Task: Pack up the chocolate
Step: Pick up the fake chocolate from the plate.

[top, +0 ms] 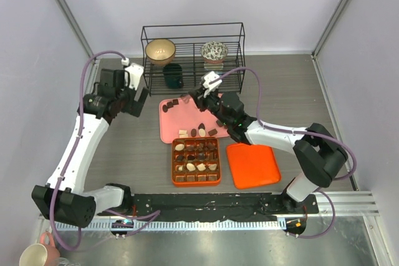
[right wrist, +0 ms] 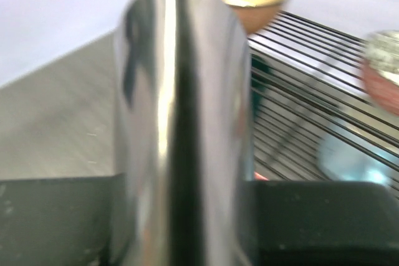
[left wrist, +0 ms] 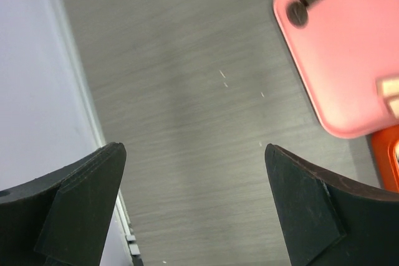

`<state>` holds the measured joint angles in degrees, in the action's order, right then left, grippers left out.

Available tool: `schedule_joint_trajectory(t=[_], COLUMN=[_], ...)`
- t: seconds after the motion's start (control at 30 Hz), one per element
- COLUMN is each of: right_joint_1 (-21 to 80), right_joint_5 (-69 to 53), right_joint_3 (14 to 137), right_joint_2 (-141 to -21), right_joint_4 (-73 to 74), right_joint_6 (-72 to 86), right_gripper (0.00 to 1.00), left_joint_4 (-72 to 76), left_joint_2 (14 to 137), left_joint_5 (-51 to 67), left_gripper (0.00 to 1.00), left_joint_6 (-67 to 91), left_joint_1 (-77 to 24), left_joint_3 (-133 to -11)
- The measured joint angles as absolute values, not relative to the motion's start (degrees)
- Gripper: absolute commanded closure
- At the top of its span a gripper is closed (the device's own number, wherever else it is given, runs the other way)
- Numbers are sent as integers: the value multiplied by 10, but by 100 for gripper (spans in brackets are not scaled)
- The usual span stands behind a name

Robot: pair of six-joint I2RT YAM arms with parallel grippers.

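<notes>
Grey table [top: 143, 154] is lying under my left gripper [left wrist: 192, 154], spread wide; my right gripper [top: 202, 93] is pinching a shiny metal tool [right wrist: 181, 123] at twelve o'clock of the pink tray [top: 171, 126].

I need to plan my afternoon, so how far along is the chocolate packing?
Partly done. Several chocolates sit in the orange box, though its near row looks empty. In hand: the right gripper is shut on a shiny metal tool near the pink tray; the left gripper hangs open and empty. Left: loose pieces on the tray, and the lid lies beside the box.
</notes>
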<state>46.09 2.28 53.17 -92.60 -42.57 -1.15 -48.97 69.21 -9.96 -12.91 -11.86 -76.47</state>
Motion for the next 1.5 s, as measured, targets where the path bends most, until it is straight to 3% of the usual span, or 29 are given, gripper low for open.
schedule_joint_trajectory(t=[0.23, 0.43, 0.87, 0.97, 1.1, 1.4, 1.5], right_joint_1=[449, 448, 448, 448, 448, 448, 448], right_joint_5=[135, 192, 107, 84, 62, 48, 48], right_joint_3=[488, 439, 383, 383, 382, 375, 371], right_joint_2=[-847, -739, -694, -710, -729, -769, -778], right_joint_4=[-358, -285, -269, -284, -301, -332, -338], right_joint_6=[-53, -57, -16, -14, -11, -5, -5], right_gripper=[99, 99, 93, 89, 73, 57, 56], left_joint_4=[-490, -488, -470, -467, -462, -452, -451], left_joint_2=[683, 685, 738, 762, 772, 777, 778], left_joint_5=[-60, -46, -17, -14, -14, -13, -12], left_gripper=[0, 0, 0, 0, 0, 0, 0], left_joint_6=[-140, -140, -140, -140, -140, -139, -139], left_joint_1=[-106, -104, -104, -104, -104, -104, -104], left_joint_3=[-654, -632, -633, -638, -641, -642, -642])
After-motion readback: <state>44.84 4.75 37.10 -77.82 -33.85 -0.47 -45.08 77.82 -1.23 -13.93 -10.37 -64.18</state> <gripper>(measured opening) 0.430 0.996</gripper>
